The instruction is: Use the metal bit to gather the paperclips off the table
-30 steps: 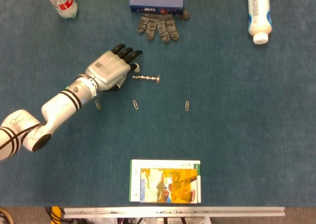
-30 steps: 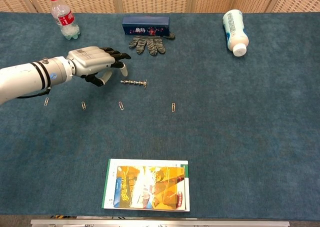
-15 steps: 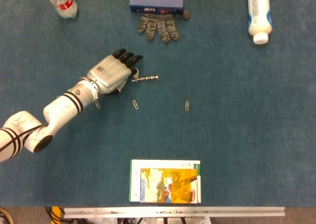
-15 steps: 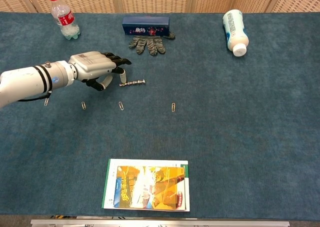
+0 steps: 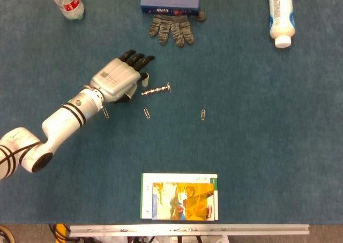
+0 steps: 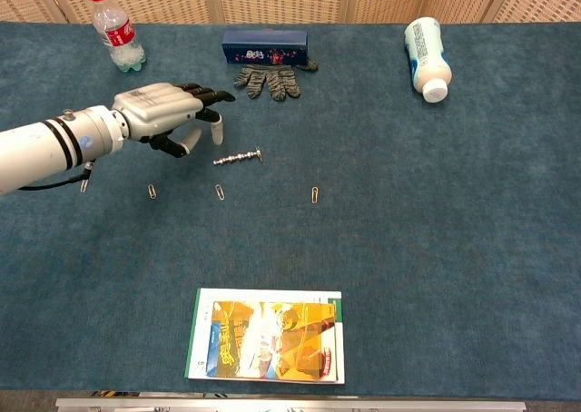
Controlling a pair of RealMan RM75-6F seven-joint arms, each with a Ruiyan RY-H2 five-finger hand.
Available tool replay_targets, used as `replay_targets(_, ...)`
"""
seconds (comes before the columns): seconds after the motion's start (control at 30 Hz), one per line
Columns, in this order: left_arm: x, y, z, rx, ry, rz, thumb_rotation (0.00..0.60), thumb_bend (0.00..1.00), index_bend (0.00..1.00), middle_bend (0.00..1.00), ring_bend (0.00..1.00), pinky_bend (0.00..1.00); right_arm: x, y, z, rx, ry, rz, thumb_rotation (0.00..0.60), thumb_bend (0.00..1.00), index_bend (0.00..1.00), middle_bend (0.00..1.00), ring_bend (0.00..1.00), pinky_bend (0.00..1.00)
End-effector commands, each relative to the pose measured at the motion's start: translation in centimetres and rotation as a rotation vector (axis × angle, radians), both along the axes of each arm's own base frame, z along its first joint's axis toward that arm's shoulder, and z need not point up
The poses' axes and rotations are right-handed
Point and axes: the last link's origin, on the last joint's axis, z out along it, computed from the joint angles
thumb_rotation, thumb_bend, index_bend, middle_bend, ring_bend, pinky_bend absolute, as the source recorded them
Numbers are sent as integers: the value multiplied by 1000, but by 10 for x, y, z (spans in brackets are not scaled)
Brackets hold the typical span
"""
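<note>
— What's the surface?

— A table (image 5: pixel 257 162) covered in blue carpet-like cloth, with a metal rail along its near edge and wicker panels behind the far edge in the chest view.

— Start close in.

— Nearest, at six o'clock, a booklet (image 5: pixel 179 196) with a yellow cover lies flat. Further up, a loose row of paperclips: the right paperclip (image 5: pixel 202 114) near the middle, the middle paperclip (image 5: pixel 147 113) toward nine o'clock of it, and the left paperclip (image 5: pixel 106 113) touching or just under the forearm in the head view. The chest view shows one more, the far-left paperclip (image 6: pixel 83 185), below the arm.

— And the metal bit?

— The metal bit (image 5: pixel 156 90) lies on the cloth just beyond the middle paperclip, slightly tilted, its disc end toward three o'clock.

— Is the left hand holding it?

— No. The left hand (image 5: pixel 119 78) sits at nine o'clock of the bit, fingers stretched out and apart, gripping nothing; its fingertips (image 5: pixel 143 61) point toward two to three o'clock. The thumb hangs close to the bit's near end; it does not touch.

— The right hand?

— In neither view.

— Far side?

— A grey glove (image 5: pixel 171 28) at twelve o'clock, touching a blue box (image 5: pixel 170 3) behind it. A clear bottle (image 5: pixel 67 1) with a red label at eleven o'clock, and a white bottle (image 5: pixel 280 14) lying on its side at one o'clock.
</note>
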Motion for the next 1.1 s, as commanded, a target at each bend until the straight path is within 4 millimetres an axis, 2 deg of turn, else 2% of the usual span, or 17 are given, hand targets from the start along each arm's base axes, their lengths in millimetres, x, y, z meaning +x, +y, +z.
replay_targets(0.03,-2,0,10,47,-74,54,600,643,334,0,0,0,1,-1,4,-12,2,6,600,0,448,531,435,666)
replay_targets(0.17,-2,-5,20,96,-190,139,600,520,333,0,0,0,2,-3,10,-27,0,11,600,0,448,531,435,665)
replay_targets(0.3,-5,-12,29,126,-288,226,600,448,340,0,0,0,3,-4,16,-40,3,17,600,0,448,531,435,666)
replay_targets(0.47,-8,-21,29,143,-336,282,600,365,363,0,0,0,5,-5,22,-59,9,24,600,0,448,531,435,666)
replay_targets(0.7,-8,-31,20,146,-394,325,600,299,383,0,0,0,7,-6,26,-64,11,22,600,0,448,531,435,666)
replay_targets(0.93,-2,-31,8,122,-415,328,600,295,373,0,0,0,6,-5,26,-61,11,16,600,0,448,531,435,665)
replay_targets(1.1,3,-29,-1,128,-408,333,600,295,406,0,0,0,5,-5,26,-63,10,10,600,0,449,531,435,666)
